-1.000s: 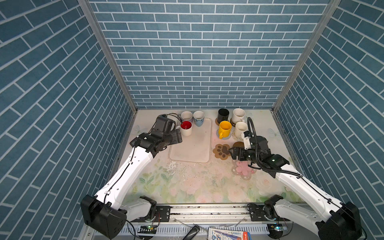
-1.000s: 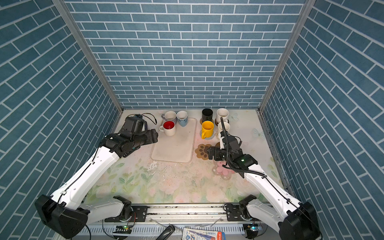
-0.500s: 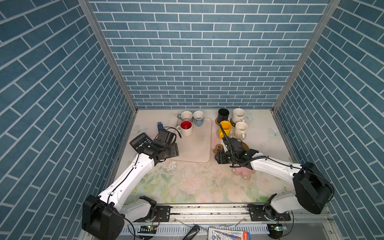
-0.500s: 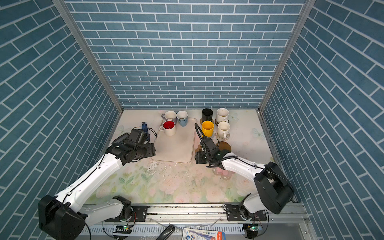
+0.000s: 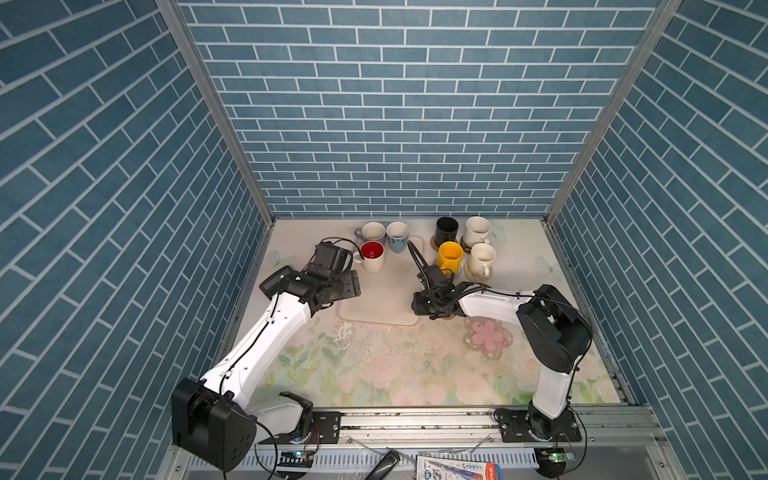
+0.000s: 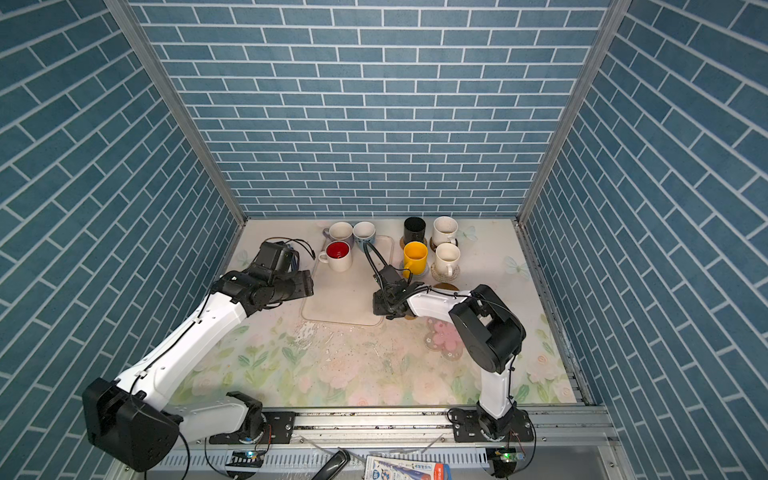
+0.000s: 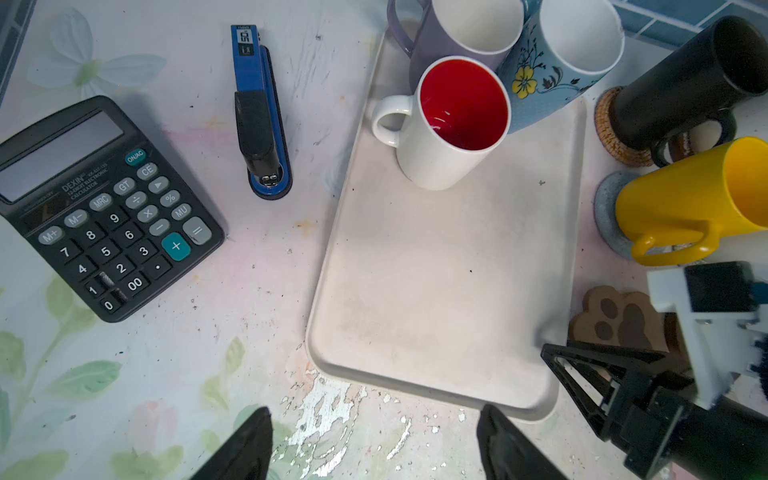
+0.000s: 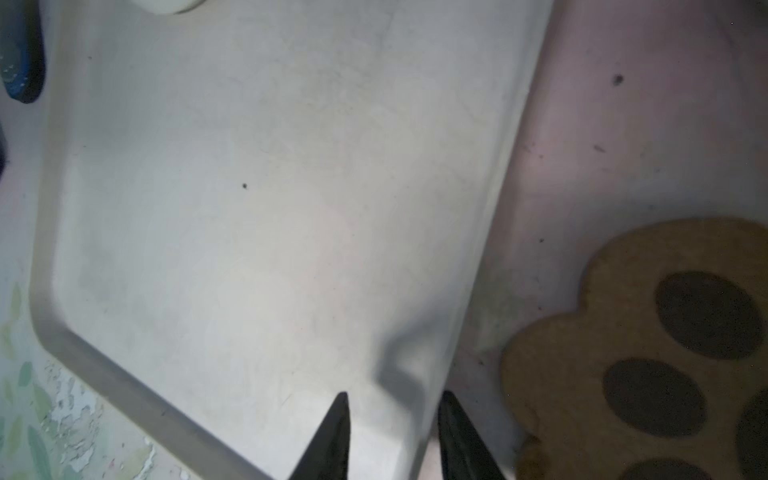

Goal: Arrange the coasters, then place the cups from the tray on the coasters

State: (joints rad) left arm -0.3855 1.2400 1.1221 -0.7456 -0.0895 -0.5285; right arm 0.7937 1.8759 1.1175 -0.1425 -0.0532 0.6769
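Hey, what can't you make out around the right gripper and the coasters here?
1. Whether the right gripper has clamped the tray: the right wrist view cuts off the contact; in both top views the right arm covers it.
2. The paw coaster: partly behind the right arm in the left wrist view, cropped in the right wrist view.
3. The brown disc coaster: mostly under the right arm in a top view.

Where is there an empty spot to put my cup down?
The near half of the tray, in front of the red-inside mug, is bare, though the right gripper straddles its rim. The flowery table in front of the tray, beside the pink flower coaster, is bare too. The back right, around the yellow mug, is crowded.
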